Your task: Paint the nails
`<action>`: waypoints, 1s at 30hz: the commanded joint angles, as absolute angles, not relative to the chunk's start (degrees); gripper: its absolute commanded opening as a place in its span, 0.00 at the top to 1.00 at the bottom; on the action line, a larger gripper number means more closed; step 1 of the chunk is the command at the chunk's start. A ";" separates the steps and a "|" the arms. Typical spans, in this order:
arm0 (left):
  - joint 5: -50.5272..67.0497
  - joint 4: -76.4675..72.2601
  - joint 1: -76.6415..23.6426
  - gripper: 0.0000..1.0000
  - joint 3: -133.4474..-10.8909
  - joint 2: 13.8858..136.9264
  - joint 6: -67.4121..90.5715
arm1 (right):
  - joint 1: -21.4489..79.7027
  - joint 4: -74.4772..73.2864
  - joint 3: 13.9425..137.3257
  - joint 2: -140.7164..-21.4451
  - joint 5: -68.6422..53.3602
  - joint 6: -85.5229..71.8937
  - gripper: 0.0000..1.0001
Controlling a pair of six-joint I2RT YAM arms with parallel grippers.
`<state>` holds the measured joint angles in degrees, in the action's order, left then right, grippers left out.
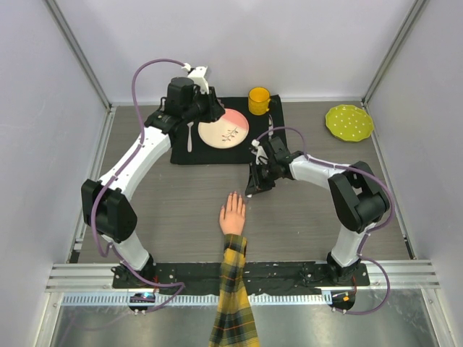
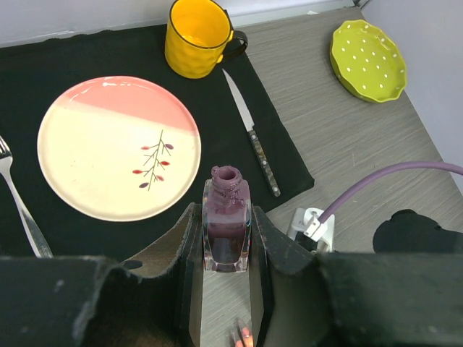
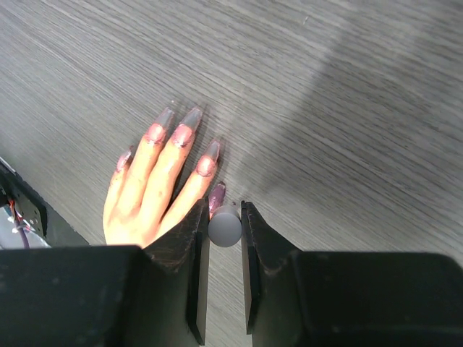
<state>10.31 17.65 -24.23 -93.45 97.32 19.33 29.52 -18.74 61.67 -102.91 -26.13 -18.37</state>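
The pale mannequin hand [image 1: 233,213] with a yellow-black plaid sleeve [image 1: 234,289] lies flat, fingers pointing away from the arm bases. In the right wrist view only its rightmost nail is coated with purple polish. My right gripper [image 3: 225,217] is shut on the white round cap [image 3: 225,227], held just above the nail of the rightmost finger [image 3: 217,195]; any brush is hidden below the cap. My left gripper [image 2: 226,238] is shut on the uncapped purple polish bottle [image 2: 226,224], held upright above the black mat. Seen from the top, the left gripper [image 1: 210,108] is over the mat and the right gripper [image 1: 255,186] is just right of the fingertips.
A black placemat [image 1: 184,152] at the back holds a pink-and-cream plate [image 2: 116,144], a fork [image 2: 18,202] and a knife [image 2: 253,137]. A yellow mug [image 2: 197,36] stands at its far corner. A green dotted plate [image 2: 367,49] lies far right.
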 commanded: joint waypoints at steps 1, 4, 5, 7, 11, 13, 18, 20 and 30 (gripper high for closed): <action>10.90 16.43 -23.91 1.00 -94.13 94.83 19.34 | 29.88 -18.72 62.66 -98.44 -24.61 -18.02 0.99; 10.90 16.44 -23.91 1.00 -94.39 95.01 19.42 | 29.80 -18.72 63.19 -98.52 -24.87 -17.84 0.99; 10.81 16.44 -23.99 1.00 -94.48 95.10 19.42 | 29.97 -18.63 63.37 -98.61 -24.96 -17.84 0.99; 10.81 16.61 -23.91 1.00 -94.66 95.18 19.34 | 29.88 -18.46 63.54 -99.31 -25.40 -18.02 0.99; 10.81 16.88 -23.91 1.00 -95.01 95.54 19.25 | 29.88 -17.58 64.33 -101.86 -27.16 -18.19 0.99; 10.81 17.05 -23.99 1.00 -95.53 95.89 19.25 | 29.88 -17.14 64.77 -102.39 -27.59 -18.46 0.99; 10.81 17.58 -23.91 1.00 -95.89 96.06 18.90 | 29.88 -16.79 65.13 -102.83 -28.30 -18.63 0.99; 10.90 17.67 -23.91 1.00 -95.98 96.24 18.81 | 29.88 -16.70 65.39 -103.18 -28.48 -18.72 0.99; 10.81 17.67 -23.82 1.00 -96.06 95.89 18.55 | 29.88 -16.70 65.74 -104.41 -29.18 -19.16 0.99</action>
<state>10.31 18.35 -24.23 -93.51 97.32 19.11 29.56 -17.98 63.46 -103.70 -27.88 -18.48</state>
